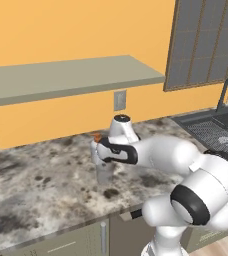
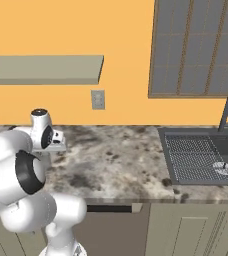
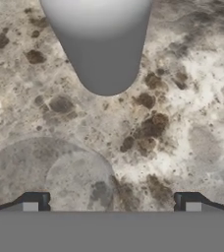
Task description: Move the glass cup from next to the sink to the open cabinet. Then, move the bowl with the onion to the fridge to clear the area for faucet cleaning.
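The gripper [image 3: 111,206] hangs wide open, holding nothing, over the counter [image 3: 182,108]. The cup [image 1: 104,172] stands just beyond its tips (well left of the sink [image 1: 221,127]). Step one, the approach; next, lower around the cup and close.

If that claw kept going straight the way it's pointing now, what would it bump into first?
The open gripper points down at the marble counter. The glass cup stands ahead of it, so the cup probably comes first, though depth is hard to judge; otherwise the counter.
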You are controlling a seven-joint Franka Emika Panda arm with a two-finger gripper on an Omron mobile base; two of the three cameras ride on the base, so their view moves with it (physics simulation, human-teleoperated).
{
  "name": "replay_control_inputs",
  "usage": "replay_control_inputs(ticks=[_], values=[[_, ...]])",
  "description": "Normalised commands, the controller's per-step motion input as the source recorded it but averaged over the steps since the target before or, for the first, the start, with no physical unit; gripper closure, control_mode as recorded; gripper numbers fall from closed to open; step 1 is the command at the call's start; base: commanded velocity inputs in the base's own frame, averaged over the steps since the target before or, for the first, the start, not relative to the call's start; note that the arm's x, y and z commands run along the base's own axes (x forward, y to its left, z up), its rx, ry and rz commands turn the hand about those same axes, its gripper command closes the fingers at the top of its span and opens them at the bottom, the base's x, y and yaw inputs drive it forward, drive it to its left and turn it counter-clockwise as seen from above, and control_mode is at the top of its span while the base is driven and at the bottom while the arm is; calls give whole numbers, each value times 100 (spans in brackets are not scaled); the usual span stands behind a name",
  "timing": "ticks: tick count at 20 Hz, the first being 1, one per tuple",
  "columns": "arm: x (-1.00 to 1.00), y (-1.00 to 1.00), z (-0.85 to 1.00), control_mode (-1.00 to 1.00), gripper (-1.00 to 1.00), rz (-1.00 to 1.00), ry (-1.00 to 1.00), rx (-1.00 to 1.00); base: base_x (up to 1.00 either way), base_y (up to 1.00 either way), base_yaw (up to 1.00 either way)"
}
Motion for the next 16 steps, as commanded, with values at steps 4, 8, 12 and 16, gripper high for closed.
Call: replay_control_inputs(ticks=[4, 8, 12, 16], values=[[0, 0, 25, -100, -100, 0, -8, 0, 0, 0, 0], [22, 0, -7, -100, -100, 1, 0, -1, 0, 0, 0], [10, 0, -26, -100, -100, 0, 2, -1, 0, 0, 0], [0, 0, -46, -100, -100, 1, 10, 0, 0, 0, 0]])
